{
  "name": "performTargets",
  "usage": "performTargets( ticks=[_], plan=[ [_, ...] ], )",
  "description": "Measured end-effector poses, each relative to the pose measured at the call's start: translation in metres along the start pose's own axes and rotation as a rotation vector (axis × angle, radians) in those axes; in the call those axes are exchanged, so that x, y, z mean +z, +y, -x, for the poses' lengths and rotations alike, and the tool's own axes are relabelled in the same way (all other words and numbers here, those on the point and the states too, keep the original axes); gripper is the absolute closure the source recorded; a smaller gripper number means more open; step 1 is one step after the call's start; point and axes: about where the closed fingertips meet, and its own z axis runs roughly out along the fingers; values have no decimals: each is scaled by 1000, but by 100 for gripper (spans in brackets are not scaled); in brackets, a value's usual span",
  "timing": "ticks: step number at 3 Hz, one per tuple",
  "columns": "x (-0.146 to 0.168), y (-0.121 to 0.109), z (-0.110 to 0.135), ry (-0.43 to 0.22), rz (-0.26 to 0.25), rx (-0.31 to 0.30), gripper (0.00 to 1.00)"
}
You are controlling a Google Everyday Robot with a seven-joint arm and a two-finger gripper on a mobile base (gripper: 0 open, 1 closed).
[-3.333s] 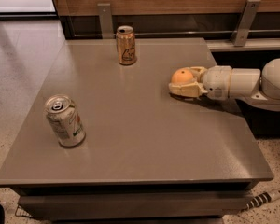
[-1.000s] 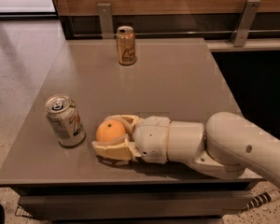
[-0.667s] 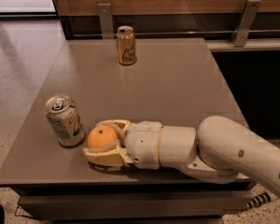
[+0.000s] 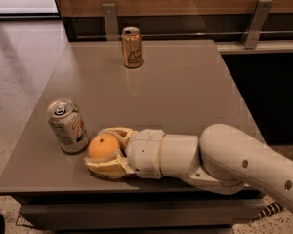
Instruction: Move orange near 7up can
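Note:
The orange (image 4: 103,146) sits low at the table's front left, between the tan fingers of my gripper (image 4: 100,149), which is opening. One finger (image 4: 116,132) curves behind the fruit, the other (image 4: 106,168) lies in front of it. The 7up can (image 4: 67,126), silvery-white with green and red markings, stands upright just left of the orange, almost touching it. My white arm (image 4: 224,160) reaches in from the right along the front edge.
A tan-gold can (image 4: 132,47) stands upright at the back middle of the grey table (image 4: 185,87). The table's front edge (image 4: 127,191) lies just below the gripper. A wooden wall with metal brackets runs behind; tiled floor lies to the left.
My gripper has carried the orange from the right side of the table to the front left, ending right beside the 7up can. Both cans stayed put.

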Motion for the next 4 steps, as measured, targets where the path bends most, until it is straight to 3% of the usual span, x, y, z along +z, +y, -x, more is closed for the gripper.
performTargets(
  ticks=[3,4],
  plan=[
    [3,4,2,3,8,-8,12],
    [4,5,3,4,10,-10,0]
  ],
)
